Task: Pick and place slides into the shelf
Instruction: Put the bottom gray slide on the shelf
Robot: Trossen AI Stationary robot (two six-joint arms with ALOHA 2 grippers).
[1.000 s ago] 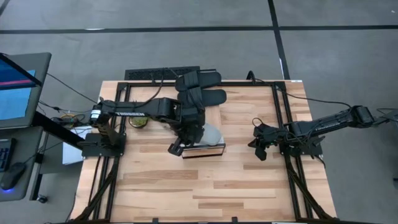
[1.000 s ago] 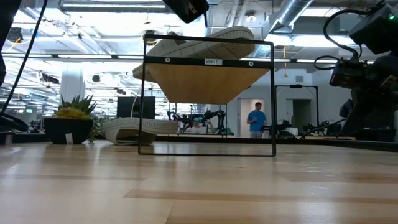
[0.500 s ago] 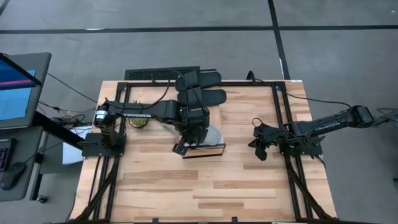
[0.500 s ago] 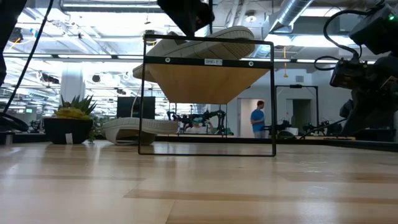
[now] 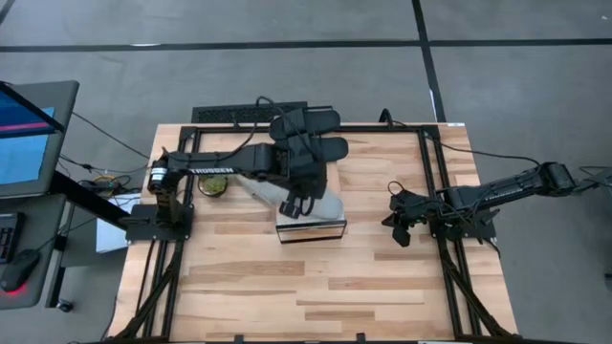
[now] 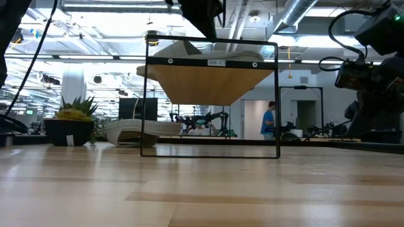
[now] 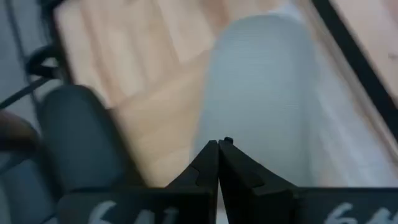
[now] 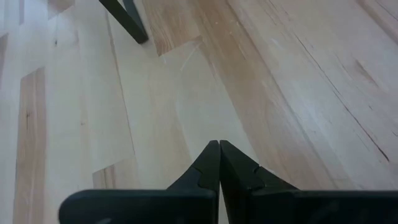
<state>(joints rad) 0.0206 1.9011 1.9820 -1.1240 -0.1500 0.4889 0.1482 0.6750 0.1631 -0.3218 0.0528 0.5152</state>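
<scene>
The shelf (image 5: 311, 232) stands mid-table, its black front rim (image 6: 211, 62) facing the near edge. One pale slide (image 5: 328, 206) (image 6: 189, 53) (image 7: 261, 87) lies on top of it. A second pale slide (image 5: 260, 189) (image 6: 136, 131) rests sole-down on the table behind the shelf's left end. Two black slides (image 5: 306, 120) (image 5: 325, 149) lie at the far edge. My left gripper (image 5: 295, 207) (image 7: 217, 144) is shut, just over the pale slide on the shelf. My right gripper (image 5: 397, 234) (image 8: 219, 146) is shut over bare table at the right. My left gripper has its shut fingertips at the upper side of the pale slide (image 7: 249, 134) on the shelf. They come from above, slanting toward the near edge. I cannot tell whether they touch it.
A small potted plant (image 6: 69, 123) (image 5: 212, 188) stands at the left behind the shelf. Black frame rails (image 5: 435, 191) run along the table's sides. A monitor (image 5: 29, 134) stands off the table's left. A person (image 6: 270, 120) walks far behind.
My left gripper has moved from the shelf's near left corner toward the far edge, over the pale slide, turning as it went and staying shut. The pale slide on the shelf now lies lower and flatter than before. The person in the background walked right.
</scene>
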